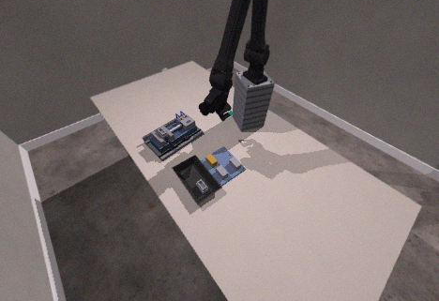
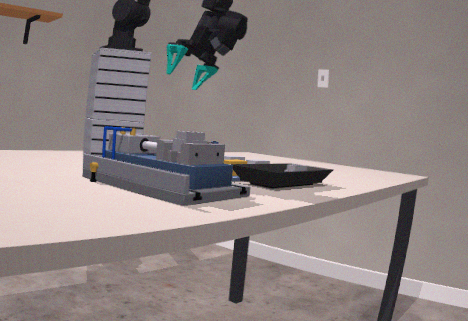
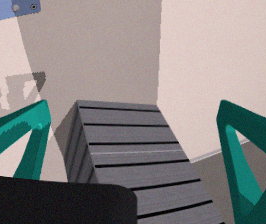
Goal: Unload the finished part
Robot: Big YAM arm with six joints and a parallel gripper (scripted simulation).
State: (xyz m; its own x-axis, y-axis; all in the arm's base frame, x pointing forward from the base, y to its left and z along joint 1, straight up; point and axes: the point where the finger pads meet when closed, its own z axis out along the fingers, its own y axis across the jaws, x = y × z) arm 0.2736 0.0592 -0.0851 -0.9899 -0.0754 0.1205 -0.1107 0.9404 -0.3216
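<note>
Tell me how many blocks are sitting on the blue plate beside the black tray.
3: a yellow block at the plate's far corner, one grey block toward the arm's pedestal, another grey block nearest the black tray. None seems hidden.

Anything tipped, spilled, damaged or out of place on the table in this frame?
Nothing stands out. The vise sits square on the table, the black outfeed tray rests flat beside the blue pallet with a small grey part lying on its floor, and the gripper hangs open and empty above.

blue mat (image 1: 233,171): yellow block (image 1: 211,159), two grey blocks | wall: white outlet (image 2: 323,78), wooden shelf (image 2: 30,13)
</note>
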